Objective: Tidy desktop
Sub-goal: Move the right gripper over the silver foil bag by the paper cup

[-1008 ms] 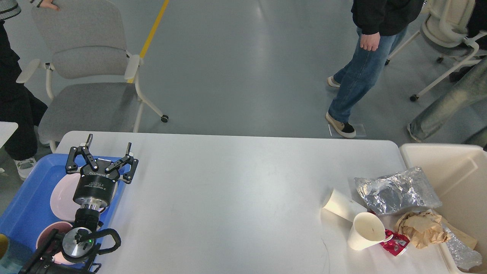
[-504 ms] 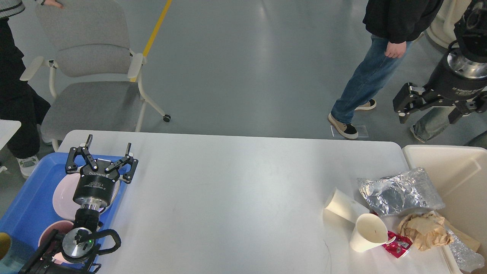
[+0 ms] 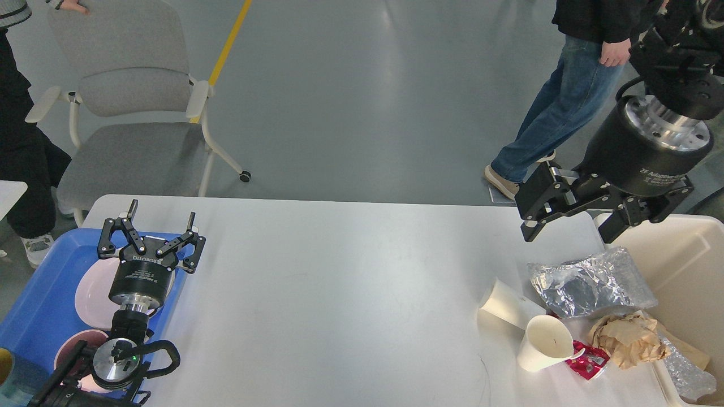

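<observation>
The white desktop [image 3: 339, 282] fills the lower view. At its right lie a crumpled silver foil bag [image 3: 588, 282], two white paper cups, one lying on its side [image 3: 509, 305] and one tilted [image 3: 546, 342], a red wrapper [image 3: 588, 359] and a crumpled brown paper ball [image 3: 628, 339]. My right gripper [image 3: 568, 237] hangs open and empty above the foil bag. My left gripper [image 3: 161, 217] is open and empty over the blue tray [image 3: 34, 294] at the left edge.
The blue tray holds a pink plate [image 3: 93, 297] and a pink bowl [image 3: 70, 345]. A cream bin [image 3: 684, 271] stands at the right edge with clear plastic [image 3: 687, 379] in it. A grey chair [image 3: 130, 113] and people [image 3: 571, 85] stand behind the table.
My right arm has come into view from the upper right and moved leftward to hang over the foil bag. The person behind has stepped right. My left arm has not moved.
</observation>
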`<act>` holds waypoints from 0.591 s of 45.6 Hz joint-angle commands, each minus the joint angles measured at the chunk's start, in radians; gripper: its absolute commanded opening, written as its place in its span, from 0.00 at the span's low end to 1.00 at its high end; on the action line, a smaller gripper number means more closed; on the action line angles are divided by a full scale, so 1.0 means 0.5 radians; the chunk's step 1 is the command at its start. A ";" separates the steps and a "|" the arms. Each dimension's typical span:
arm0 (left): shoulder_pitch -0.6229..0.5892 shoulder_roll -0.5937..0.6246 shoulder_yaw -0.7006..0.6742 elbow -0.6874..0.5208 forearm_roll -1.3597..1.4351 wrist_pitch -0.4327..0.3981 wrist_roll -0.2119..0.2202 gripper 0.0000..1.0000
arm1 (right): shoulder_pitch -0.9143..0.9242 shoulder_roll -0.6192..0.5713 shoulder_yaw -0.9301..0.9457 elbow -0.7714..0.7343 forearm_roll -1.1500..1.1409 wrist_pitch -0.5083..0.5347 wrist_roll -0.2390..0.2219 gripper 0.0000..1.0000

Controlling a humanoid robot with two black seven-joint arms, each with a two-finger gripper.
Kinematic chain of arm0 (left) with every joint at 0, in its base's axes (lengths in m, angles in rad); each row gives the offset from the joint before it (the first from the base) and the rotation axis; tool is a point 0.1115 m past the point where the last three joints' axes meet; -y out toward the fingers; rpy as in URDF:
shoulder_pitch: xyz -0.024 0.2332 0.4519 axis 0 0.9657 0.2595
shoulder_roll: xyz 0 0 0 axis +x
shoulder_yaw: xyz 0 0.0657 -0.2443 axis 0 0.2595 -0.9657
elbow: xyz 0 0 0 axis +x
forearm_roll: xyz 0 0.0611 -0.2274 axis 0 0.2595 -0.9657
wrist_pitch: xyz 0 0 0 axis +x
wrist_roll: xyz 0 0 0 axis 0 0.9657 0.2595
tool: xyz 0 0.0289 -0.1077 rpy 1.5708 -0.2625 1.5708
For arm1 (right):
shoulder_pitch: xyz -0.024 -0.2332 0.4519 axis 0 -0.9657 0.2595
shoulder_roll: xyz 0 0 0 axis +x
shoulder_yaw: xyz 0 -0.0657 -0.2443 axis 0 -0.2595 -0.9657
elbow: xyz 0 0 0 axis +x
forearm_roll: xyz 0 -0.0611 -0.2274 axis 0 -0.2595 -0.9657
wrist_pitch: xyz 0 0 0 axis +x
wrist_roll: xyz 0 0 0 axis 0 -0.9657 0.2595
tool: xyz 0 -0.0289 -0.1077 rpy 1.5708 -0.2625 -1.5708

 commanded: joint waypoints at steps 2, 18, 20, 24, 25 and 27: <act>0.000 0.000 0.000 0.000 0.001 0.000 0.001 0.96 | -0.173 -0.017 -0.004 0.001 -0.015 -0.054 0.000 1.00; 0.000 0.000 0.000 0.000 0.001 0.000 0.001 0.96 | -0.743 0.022 0.033 -0.012 -0.015 -0.729 -0.009 1.00; 0.000 0.000 0.000 0.000 0.001 -0.003 0.001 0.96 | -0.814 0.019 0.020 -0.021 -0.015 -0.815 -0.013 1.00; 0.000 -0.003 0.000 0.000 -0.002 -0.003 0.001 0.96 | -0.930 0.010 -0.007 -0.079 -0.018 -0.993 -0.016 1.00; 0.000 0.000 0.000 0.000 0.001 0.000 0.001 0.96 | -0.958 0.007 -0.023 -0.100 -0.018 -1.030 -0.019 1.00; 0.000 0.000 0.000 0.000 0.001 -0.003 0.001 0.96 | -1.035 -0.005 -0.068 -0.186 0.006 -1.115 -0.016 1.00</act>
